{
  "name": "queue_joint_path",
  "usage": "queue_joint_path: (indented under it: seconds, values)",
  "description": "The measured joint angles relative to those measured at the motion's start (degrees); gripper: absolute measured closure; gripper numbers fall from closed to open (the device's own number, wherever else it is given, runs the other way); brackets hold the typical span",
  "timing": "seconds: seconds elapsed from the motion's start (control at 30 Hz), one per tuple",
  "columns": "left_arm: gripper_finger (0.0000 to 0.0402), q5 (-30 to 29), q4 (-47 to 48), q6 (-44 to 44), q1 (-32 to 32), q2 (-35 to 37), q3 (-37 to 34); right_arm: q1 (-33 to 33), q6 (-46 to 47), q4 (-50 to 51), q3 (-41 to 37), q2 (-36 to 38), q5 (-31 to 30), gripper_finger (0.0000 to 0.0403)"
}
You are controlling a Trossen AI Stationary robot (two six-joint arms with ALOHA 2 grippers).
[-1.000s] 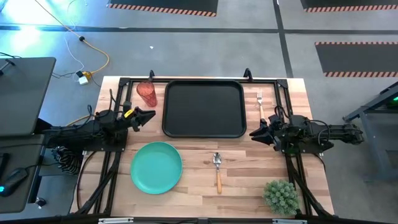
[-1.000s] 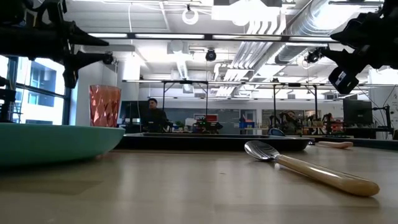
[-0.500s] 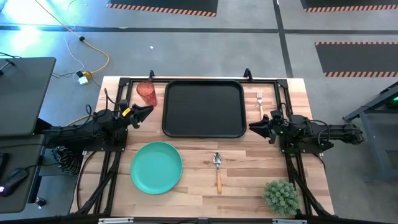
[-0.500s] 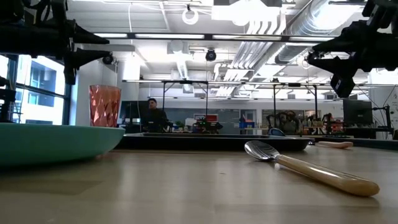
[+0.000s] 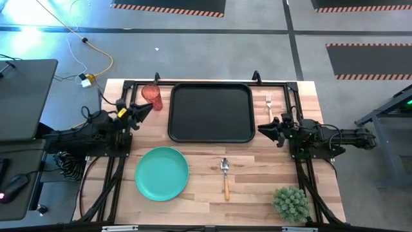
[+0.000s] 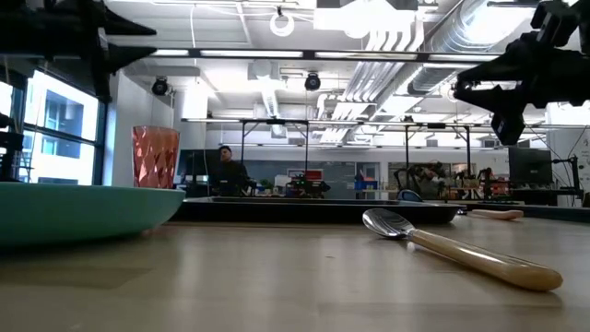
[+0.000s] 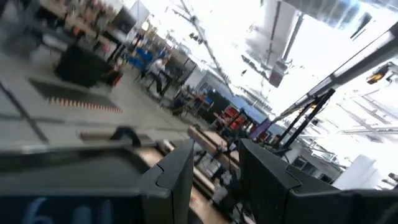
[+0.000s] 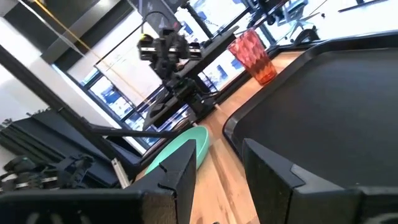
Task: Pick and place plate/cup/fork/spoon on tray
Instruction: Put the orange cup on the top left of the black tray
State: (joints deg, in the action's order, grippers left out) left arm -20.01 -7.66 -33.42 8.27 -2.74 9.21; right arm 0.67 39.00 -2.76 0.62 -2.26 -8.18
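From above, the left gripper (image 5: 144, 109) hangs open just short of the cup (image 5: 152, 95). The right gripper (image 5: 264, 131), open, sits beside the tray (image 5: 210, 113), below the fork (image 5: 270, 106). The plate (image 5: 161, 173) and spoon (image 5: 225, 175) lie nearer the table's front. A plant (image 5: 290, 202) stands at the corner.

At table level, the cup (image 6: 155, 157) rises behind the plate (image 6: 83, 208).

The right wrist shows the cup (image 8: 254, 53) across the tray (image 8: 323, 99). The left wrist is blurred, probably aimed at the room.

Wooden table (image 5: 257, 193) bearing: black tray (image 5: 210, 113) at centre rear; red cup (image 5: 152, 96) left of tray; fork (image 5: 269, 106) right of tray; turquoise plate (image 5: 161, 173), spoon (image 5: 225, 176) and green plant (image 5: 290, 202) in front of tray.
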Motion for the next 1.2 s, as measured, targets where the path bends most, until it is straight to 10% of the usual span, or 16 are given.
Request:
queue_joint_path:
  seconds: [0.67,1.2]
  values:
    - [0.0284,-11.17,5.87,30.88,0.00,-20.60,24.81,0.00,0.00,0.04,0.00,0.00,-2.82,0.0279]
    - [0.0284,-11.27,47.25,14.41,12.16,-44.84,51.56,0.00,1.69,0.26,0.01,-0.01,-2.82,0.0279]
